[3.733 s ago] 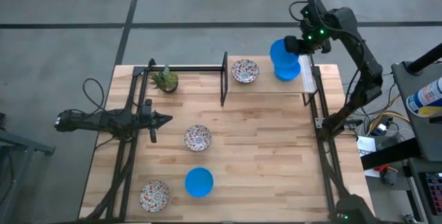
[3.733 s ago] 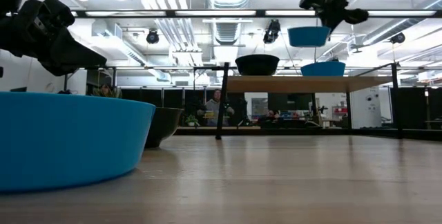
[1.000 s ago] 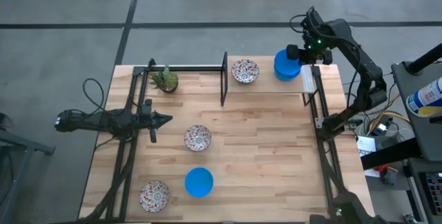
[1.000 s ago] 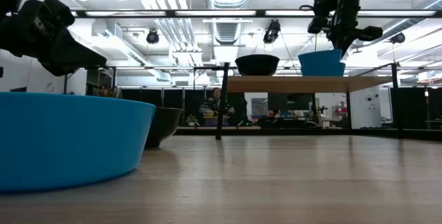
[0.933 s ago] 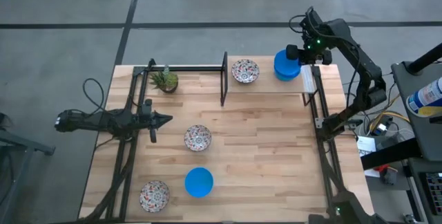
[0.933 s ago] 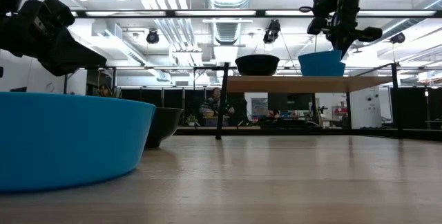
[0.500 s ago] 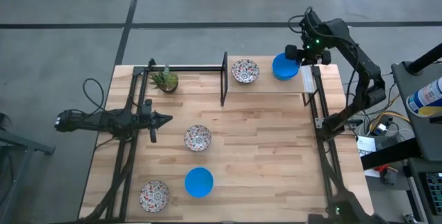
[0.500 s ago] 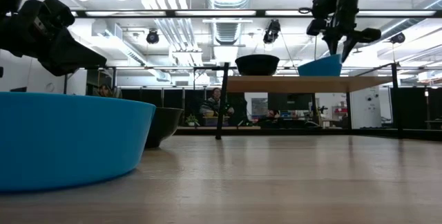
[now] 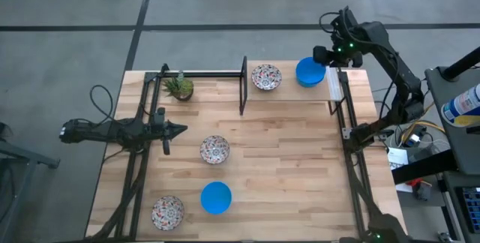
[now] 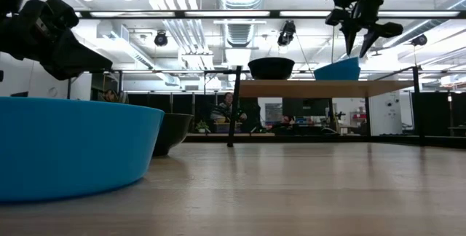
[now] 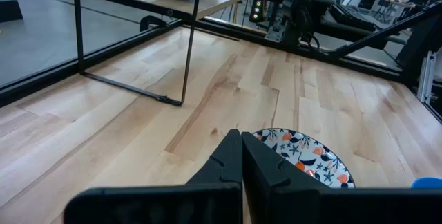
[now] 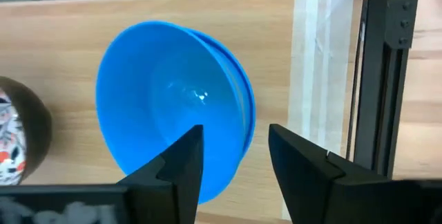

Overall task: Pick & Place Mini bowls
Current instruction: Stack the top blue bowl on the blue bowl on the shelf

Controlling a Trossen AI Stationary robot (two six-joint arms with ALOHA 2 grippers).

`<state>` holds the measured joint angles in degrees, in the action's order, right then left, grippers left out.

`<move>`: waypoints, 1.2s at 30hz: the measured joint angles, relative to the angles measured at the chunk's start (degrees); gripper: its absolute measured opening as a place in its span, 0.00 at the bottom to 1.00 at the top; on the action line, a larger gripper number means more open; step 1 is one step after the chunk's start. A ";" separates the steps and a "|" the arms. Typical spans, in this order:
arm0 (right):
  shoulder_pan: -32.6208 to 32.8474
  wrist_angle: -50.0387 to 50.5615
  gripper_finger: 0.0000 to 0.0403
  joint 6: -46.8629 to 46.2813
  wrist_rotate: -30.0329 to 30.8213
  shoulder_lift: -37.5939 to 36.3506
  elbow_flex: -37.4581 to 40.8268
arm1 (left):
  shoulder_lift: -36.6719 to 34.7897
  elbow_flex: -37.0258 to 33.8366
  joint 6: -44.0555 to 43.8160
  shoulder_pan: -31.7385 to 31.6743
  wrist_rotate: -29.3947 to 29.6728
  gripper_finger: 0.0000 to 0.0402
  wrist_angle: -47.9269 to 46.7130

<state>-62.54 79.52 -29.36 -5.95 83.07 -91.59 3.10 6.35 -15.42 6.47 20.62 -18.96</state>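
Note:
Two plain blue mini bowls point(image 9: 309, 71) sit nested at the right end of a raised wooden shelf point(image 9: 289, 91). The upper one point(image 12: 173, 106) lies tilted in the lower one point(image 10: 338, 69). My right gripper point(image 10: 357, 46) hangs open just above them and touches nothing. A speckled mini bowl point(image 9: 266, 76) rests on the shelf beside them. On the table stand two speckled bowls point(image 9: 214, 149) point(image 9: 167, 211) and a blue bowl point(image 9: 216, 197). My left gripper point(image 9: 176, 130) waits shut at the table's left, near the middle speckled bowl point(image 11: 304, 155).
A small potted plant point(image 9: 179, 87) stands at the far left beside the shelf's black frame point(image 9: 243, 85). A metal upright point(image 12: 376, 72) runs close to the right of the stacked bowls. Bare wood lies between the shelf and the near bowls.
My right gripper has opened and let go of the upper blue bowl, then risen a little above it. The bowl, level a second ago, has tipped and now lies tilted in the lower blue bowl.

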 joint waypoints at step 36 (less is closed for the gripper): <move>0.43 -11.71 0.02 -0.02 0.10 -4.66 6.07 | 0.00 -0.01 -0.01 0.01 0.01 0.00 -0.01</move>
<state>-62.11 67.81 -29.38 -5.85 78.41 -85.52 3.10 6.34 -15.43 6.48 20.63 -18.97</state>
